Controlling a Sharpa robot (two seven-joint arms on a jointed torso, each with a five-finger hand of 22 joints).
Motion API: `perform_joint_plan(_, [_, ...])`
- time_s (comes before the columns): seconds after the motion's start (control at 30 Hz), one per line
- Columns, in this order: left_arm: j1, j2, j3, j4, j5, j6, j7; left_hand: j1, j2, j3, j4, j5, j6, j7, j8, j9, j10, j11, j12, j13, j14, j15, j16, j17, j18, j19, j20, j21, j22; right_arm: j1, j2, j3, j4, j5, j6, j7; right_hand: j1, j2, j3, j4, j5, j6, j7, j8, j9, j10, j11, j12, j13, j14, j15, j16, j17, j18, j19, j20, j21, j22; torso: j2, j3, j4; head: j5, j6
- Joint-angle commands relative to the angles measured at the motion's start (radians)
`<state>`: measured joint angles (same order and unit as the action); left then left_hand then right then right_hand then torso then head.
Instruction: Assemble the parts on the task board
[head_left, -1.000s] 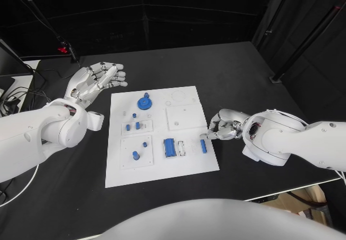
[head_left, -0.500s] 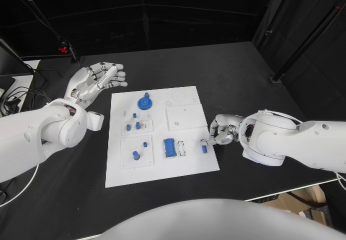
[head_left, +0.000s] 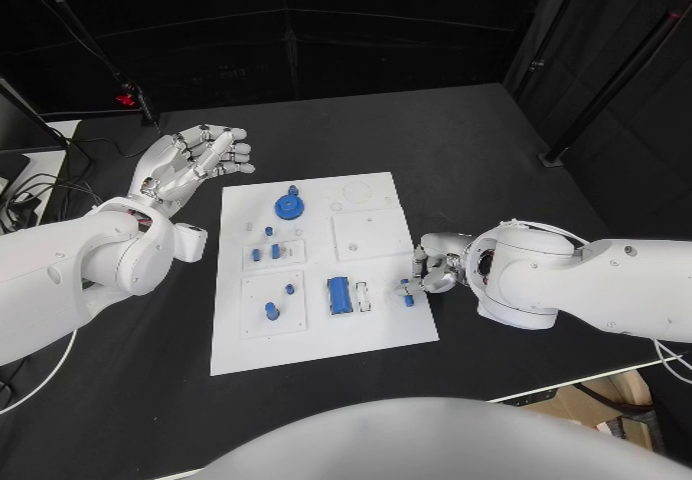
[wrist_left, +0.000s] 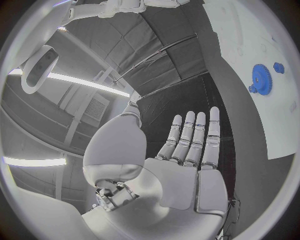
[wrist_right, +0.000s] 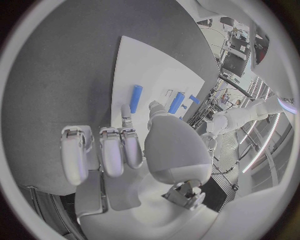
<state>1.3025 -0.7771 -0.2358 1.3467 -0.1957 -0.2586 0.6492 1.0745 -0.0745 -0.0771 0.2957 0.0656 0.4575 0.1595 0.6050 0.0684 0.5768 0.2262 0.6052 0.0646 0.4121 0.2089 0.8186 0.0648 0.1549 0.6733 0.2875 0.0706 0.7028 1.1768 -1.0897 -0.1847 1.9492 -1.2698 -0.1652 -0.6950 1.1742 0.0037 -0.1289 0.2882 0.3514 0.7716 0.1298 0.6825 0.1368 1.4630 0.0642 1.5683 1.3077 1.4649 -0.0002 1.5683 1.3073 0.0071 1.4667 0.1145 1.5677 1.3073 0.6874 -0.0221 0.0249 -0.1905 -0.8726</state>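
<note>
right robot hand has slid in along the task board edge since a second ago, its arm now bulking over more of the bench beside the board. its fingertips are down at the small blue peg lying near the board's right edge, and the wrist view shows one tip just beside that peg, the other fingers curled in; whether it truly pinches the peg, can't tell from here. left robot hand hasn't budged, held up off the board's far left corner, fingers straight and apart, nothing in it. on the board, the blue gear sits near the far edge, the long blue block stands in its slot toward the middle of the near half, just left of the peg, and smaller blue pieces lie on the left-hand plates.
</note>
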Motion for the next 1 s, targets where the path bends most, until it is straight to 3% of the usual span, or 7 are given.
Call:
perform_joint_plan(0.03, [0.001,0.0,0.001,0.001,0.004,0.011,0.006,0.003,0.01,0.005,0.001,0.006,-0.007,0.112,0.006,0.0,-0.005,0.0,0.003,0.001,0.004,-0.001,0.004,0.001,-0.003,-0.006,-0.001,0.006,-0.001,0.001,0.004,0.0,-0.011,0.006,0.068,-0.066,0.0,0.008,-0.006,0.002,0.005,0.007,-0.002,-0.006,0.0,0.108,-0.006,0.002,0.263,0.106,-0.003,0.002,0.263,-0.007,0.104,-0.007,0.003,0.263,0.0,0.0001,0.0002,0.001,0.0])
perform_joint_plan(0.63, [0.001,-0.002,0.001,0.002,0.004,0.012,0.006,0.004,0.014,0.006,0.0,0.007,-0.008,0.112,0.008,0.0,-0.005,0.0,0.004,0.001,0.004,-0.001,0.004,0.001,-0.003,-0.006,-0.001,0.006,-0.001,0.0,0.059,0.0,-0.061,0.003,0.169,-0.079,-0.012,0.028,-0.012,0.001,0.0,0.01,-0.001,-0.015,0.0,0.108,-0.005,0.002,0.263,0.106,-0.001,0.002,0.263,-0.007,0.104,-0.006,0.003,0.263,0.0,0.0001,0.0,0.001,0.0])
perform_joint_plan(0.83, [0.001,-0.001,0.001,0.002,0.004,0.013,0.006,0.004,0.014,0.006,0.0,0.007,-0.008,0.112,0.008,0.0,-0.005,0.0,0.004,0.001,0.004,-0.001,0.004,0.001,-0.003,-0.006,-0.001,0.006,-0.001,-0.001,0.078,0.0,-0.076,-0.006,0.195,-0.083,0.049,0.056,0.008,-0.026,-0.01,0.016,-0.002,-0.029,0.0,0.108,-0.004,0.002,0.263,0.106,-0.002,0.002,0.263,-0.007,0.104,-0.005,0.003,0.263,0.0,0.0004,-0.0014,0.002,0.0])
perform_joint_plan(1.0, [0.001,-0.002,0.001,0.001,0.004,0.013,0.005,0.004,0.014,0.006,0.0,0.007,-0.008,0.112,0.008,0.0,-0.005,0.0,0.004,0.001,0.004,-0.001,0.004,0.001,-0.003,-0.006,-0.001,0.006,-0.001,-0.002,0.086,0.0,-0.085,-0.011,0.212,-0.087,0.086,0.062,0.018,-0.044,-0.027,0.023,-0.001,-0.041,0.0,0.108,-0.004,0.002,0.263,0.106,-0.003,0.002,0.263,-0.007,0.104,-0.007,0.003,0.263,0.0,0.0004,-0.0007,0.0,0.0])
